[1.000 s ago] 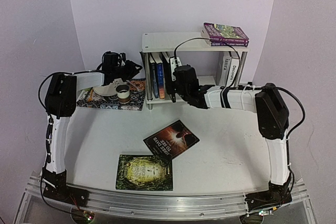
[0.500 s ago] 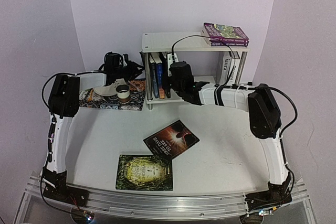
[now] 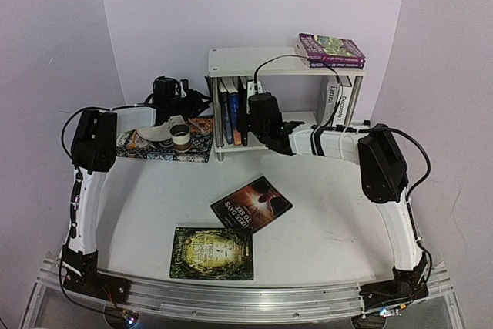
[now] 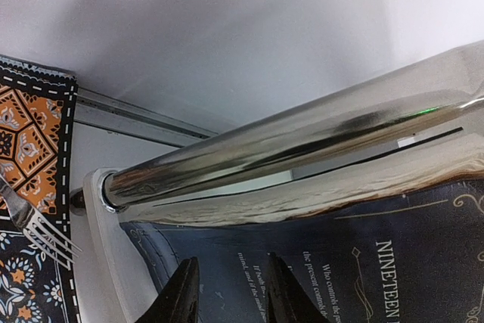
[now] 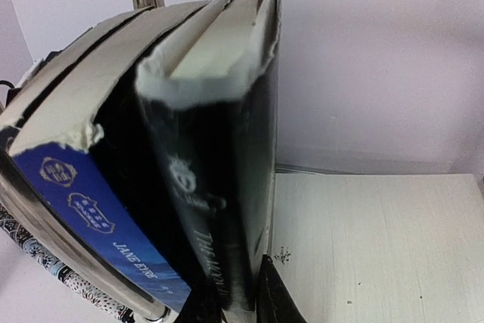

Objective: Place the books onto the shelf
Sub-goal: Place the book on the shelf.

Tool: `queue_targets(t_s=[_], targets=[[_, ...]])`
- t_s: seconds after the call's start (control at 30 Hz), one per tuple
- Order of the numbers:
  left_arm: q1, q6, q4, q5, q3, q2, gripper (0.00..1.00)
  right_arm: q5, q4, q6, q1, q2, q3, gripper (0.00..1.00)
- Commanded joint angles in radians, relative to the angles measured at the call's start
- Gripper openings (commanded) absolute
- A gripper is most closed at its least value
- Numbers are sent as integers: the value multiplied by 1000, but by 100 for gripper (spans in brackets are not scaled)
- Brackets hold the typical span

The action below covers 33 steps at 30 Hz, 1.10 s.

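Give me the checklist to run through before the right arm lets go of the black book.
1. Right end effector shut on black book: ok, one finger on each side of its spine.
2. Black book standing in the row beside the blue Jane Eyre book: ok.
3. Black book's bottom edge resting on the shelf: cannot tell, it is hidden.
4. Left end effector open, holding nothing, by the chrome leg: ok.
5. No books left on the table: not ok, the red-covered book and green book lie flat there.
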Motion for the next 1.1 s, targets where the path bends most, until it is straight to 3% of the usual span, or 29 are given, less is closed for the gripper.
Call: queue_targets(t_s=[0.0, 0.57, 0.77, 1.07], targets=[[-4, -11, 33, 17, 26, -37, 31, 24, 136, 25, 0, -33, 49, 22], [-3, -5, 33, 10, -27, -82, 31, -14, 129, -26, 12, -118, -39, 38], [-3, -2, 33, 11, -43, -95, 31, -87, 142, -113, 23, -152, -80, 30], [-3, -2, 33, 15, -48, -100, 31, -146, 104, -229, 25, -169, -79, 28]])
